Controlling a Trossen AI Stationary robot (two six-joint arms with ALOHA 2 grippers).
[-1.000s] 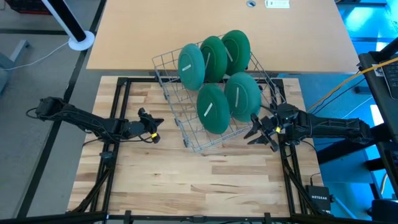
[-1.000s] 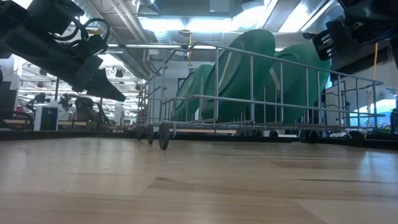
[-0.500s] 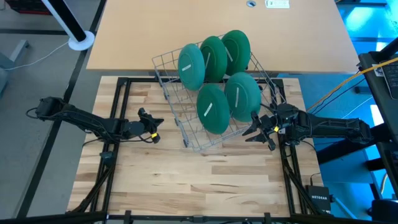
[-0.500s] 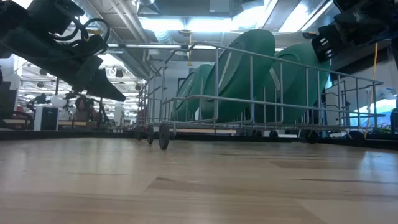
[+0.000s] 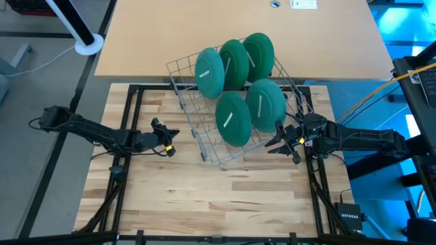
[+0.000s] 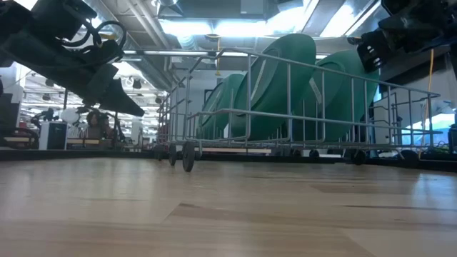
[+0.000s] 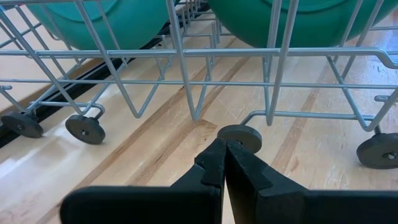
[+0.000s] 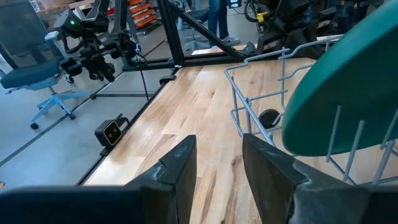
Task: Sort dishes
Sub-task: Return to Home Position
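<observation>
Green plates [image 5: 234, 120] fill rack [image 5: 187, 90] between left end effector [image 5: 171, 142] and right end effector [image 5: 275, 143].

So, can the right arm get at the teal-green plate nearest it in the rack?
Probably yes. The right gripper sits open beside that teal-green plate, whose upper rim stands above the wire rack; only the rack's side wires screen its lower part.
</observation>
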